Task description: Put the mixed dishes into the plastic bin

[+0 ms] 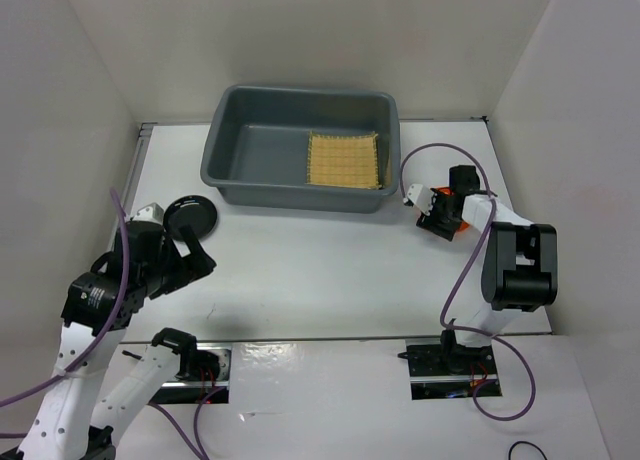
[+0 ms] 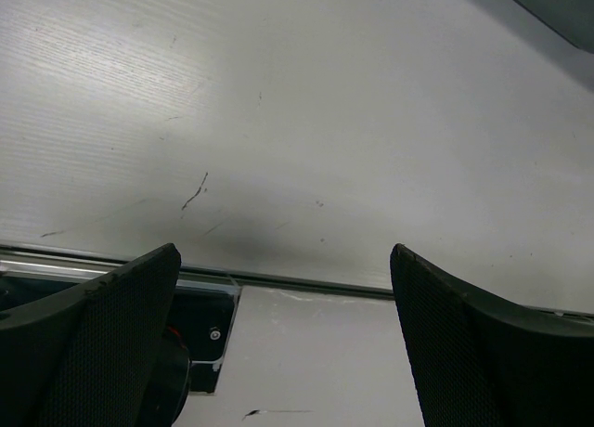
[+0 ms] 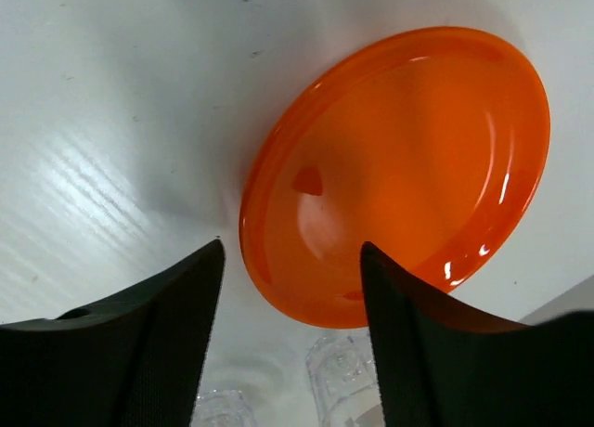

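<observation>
One dish, the bamboo mat (image 1: 344,160), is laid inside the plastic bin (image 1: 228,152). The right gripper (image 3: 292,248) is spread, unclamped, over the orange plate (image 3: 408,167) near the bin; the left gripper (image 2: 284,255) is held wide, empty.

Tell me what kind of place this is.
Probably a robot test bench, not a kitchen: a white table boxed in by plain white panels, a left arm and a right arm bolted at its near edge, a grey bin.

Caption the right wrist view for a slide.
Right gripper, jaws open, poised over the orange plate on the white table.
</observation>
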